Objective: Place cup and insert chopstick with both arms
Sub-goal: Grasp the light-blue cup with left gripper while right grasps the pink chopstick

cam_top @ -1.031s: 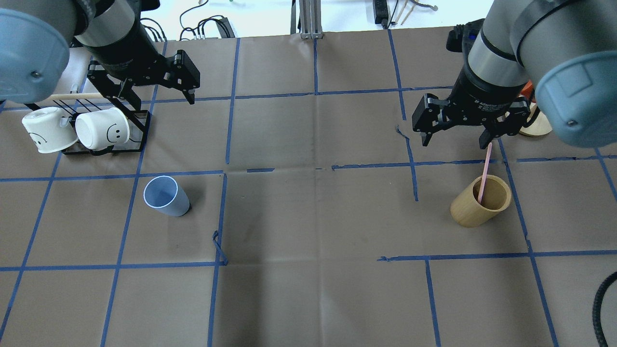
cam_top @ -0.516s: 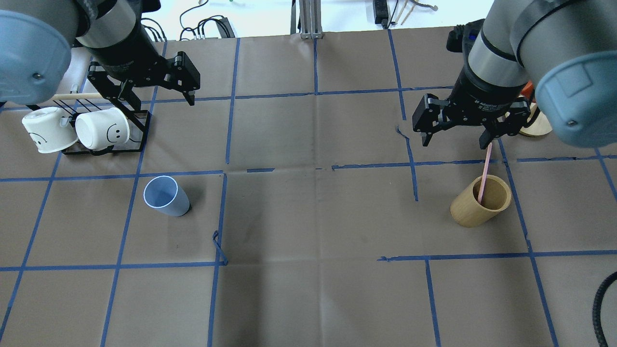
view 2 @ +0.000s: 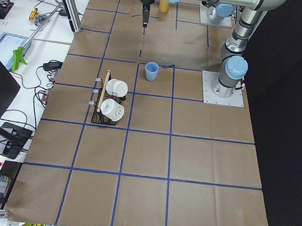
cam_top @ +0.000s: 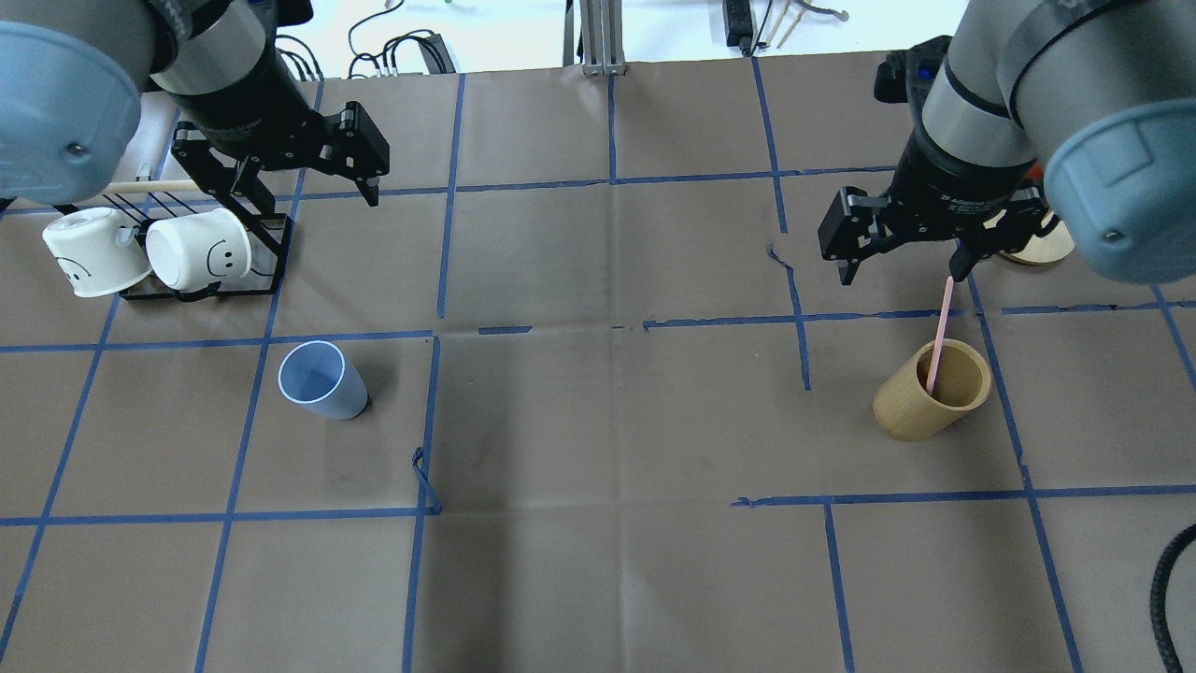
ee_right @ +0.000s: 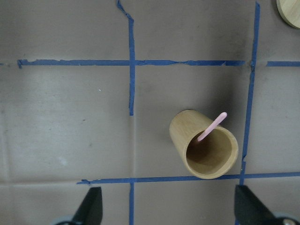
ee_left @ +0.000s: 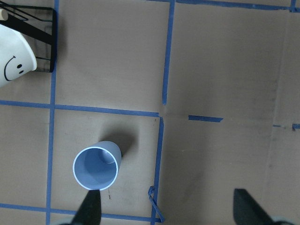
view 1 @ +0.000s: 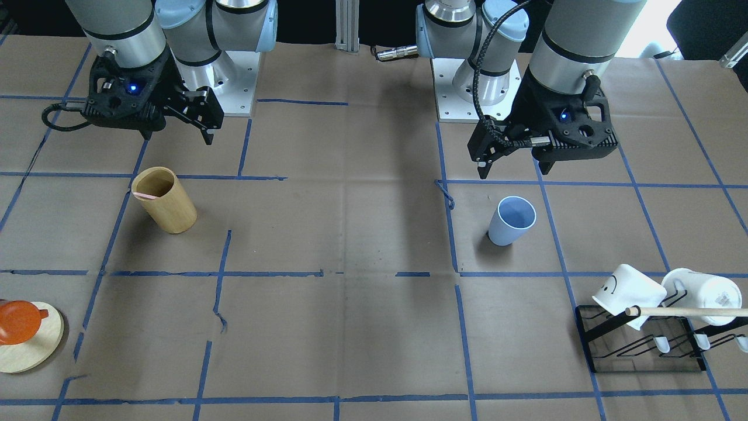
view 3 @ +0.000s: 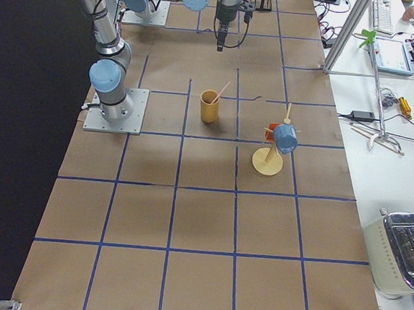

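The light-blue cup [cam_top: 322,380] stands upright on the table's left half, on the right in the front view [view 1: 512,220], and also in the left wrist view [ee_left: 96,168]. My left gripper [cam_top: 304,194] hangs open and empty above and behind it [view 1: 513,169]. The pale-pink chopstick [cam_top: 939,332] leans inside the tan wooden cylinder [cam_top: 902,411], also in the right wrist view [ee_right: 212,127]. My right gripper [cam_top: 900,271] is open and empty, above and behind the cylinder [view 1: 169,210], clear of the stick.
A black rack [cam_top: 201,285] with two white smiley mugs [cam_top: 196,248] and a wooden dowel [cam_top: 149,187] sits at the far left. A wooden disc [view 1: 29,345] with an orange piece lies beyond the cylinder. A black cable [cam_top: 1163,589] lies at the near right.
My right gripper has moved a little to the right, away from the chopstick's top. The left gripper, cup and cylinder stay put.
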Robot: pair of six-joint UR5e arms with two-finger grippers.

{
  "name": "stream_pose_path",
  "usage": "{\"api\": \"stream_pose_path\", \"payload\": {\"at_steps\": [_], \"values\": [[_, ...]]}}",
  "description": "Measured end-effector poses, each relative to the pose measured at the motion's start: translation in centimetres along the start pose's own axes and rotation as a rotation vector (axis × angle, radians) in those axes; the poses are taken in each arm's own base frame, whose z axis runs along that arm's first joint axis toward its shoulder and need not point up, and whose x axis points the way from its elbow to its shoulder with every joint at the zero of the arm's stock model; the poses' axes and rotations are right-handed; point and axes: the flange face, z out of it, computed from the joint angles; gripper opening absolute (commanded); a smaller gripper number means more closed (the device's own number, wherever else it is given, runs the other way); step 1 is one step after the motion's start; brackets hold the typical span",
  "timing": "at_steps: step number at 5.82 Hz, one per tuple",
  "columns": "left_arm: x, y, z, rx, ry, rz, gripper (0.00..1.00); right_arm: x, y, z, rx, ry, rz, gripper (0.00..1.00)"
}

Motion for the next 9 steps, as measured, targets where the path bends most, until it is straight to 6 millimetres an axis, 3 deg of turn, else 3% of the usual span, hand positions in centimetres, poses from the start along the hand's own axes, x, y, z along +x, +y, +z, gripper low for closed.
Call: {"api": "stream_pose_path", "payload": {"at_steps": [2, 3, 5, 6, 7, 8, 9], "values": [[-0.3, 0.7, -0.3, 0.004, -0.001, 0.006, 0.99, 6.0, 0.3, 3.0, 0.008, -0.003, -0.042, 1.00], [-0.9, 1.6, 0.8, -0.015, -0.003, 0.030, 0.99, 7.3, 1.2, 4.9, 0.051, -0.011, -0.043, 1.00], [-5.0, 2.3, 7.1, -0.095, 0.000, 0.065, 0.98, 6.7, 2.5, 9.0, 0.178, -0.030, -0.039, 1.00], [-6.2, 3.0, 11.2, -0.135, 0.003, 0.071, 0.84, 6.2, 2.8, 10.5, 0.221, -0.038, -0.038, 1.00], [-6.4, 4.0, 15.6, -0.155, 0.006, 0.085, 0.87, 6.0, 2.9, 11.4, 0.243, -0.038, -0.038, 1.00], [-6.3, 5.5, 20.2, -0.162, 0.007, 0.092, 0.87, 5.8, 3.1, 12.1, 0.243, -0.039, -0.037, 0.85], [-6.2, 6.4, 23.5, -0.162, 0.007, 0.096, 0.71, 5.7, 3.2, 12.4, 0.240, -0.040, -0.036, 0.80]]}}
